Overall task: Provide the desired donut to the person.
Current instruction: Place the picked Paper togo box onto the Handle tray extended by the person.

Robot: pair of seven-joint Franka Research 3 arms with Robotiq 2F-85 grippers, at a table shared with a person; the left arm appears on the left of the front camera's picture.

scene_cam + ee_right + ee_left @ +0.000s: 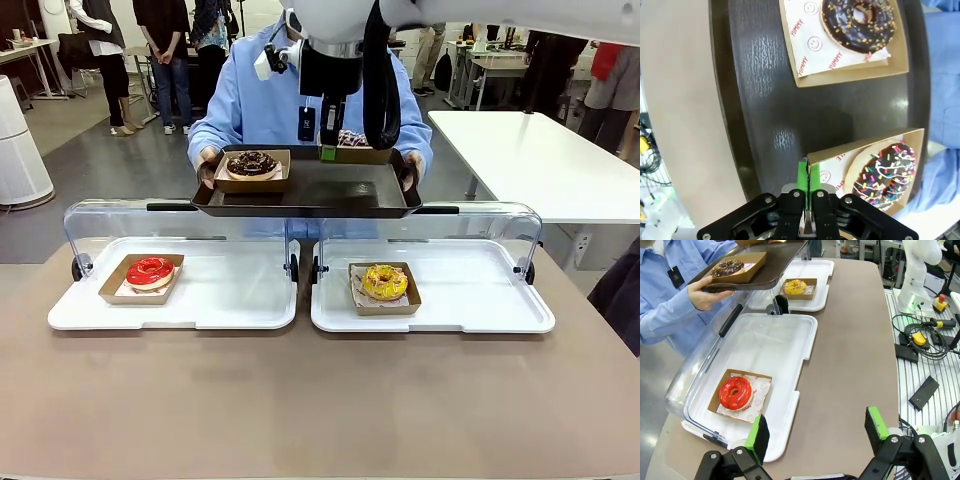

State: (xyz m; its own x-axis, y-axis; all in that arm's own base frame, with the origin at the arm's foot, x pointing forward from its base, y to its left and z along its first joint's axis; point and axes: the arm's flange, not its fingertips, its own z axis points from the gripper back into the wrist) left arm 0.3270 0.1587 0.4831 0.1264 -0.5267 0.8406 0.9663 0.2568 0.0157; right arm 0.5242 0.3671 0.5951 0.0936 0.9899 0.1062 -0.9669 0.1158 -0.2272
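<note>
- Front view: the person (262,95) holds a dark tray (305,190) out over the open display cases so I can reach it. My right gripper (327,151) hangs above its far edge, beside the box with the sprinkled donut (352,139); a chocolate donut (252,163) sits at the tray's other end.
- Left wrist view: my left gripper (815,432) waits with jaws wide apart and empty, near the red donut (735,392), clear of the handover.
- Right wrist view: my right jaws are pinched together on the cardboard rim of the sprinkled donut's box (840,155), so the icing stays untouched; the box is still being lowered onto the tray.
</note>
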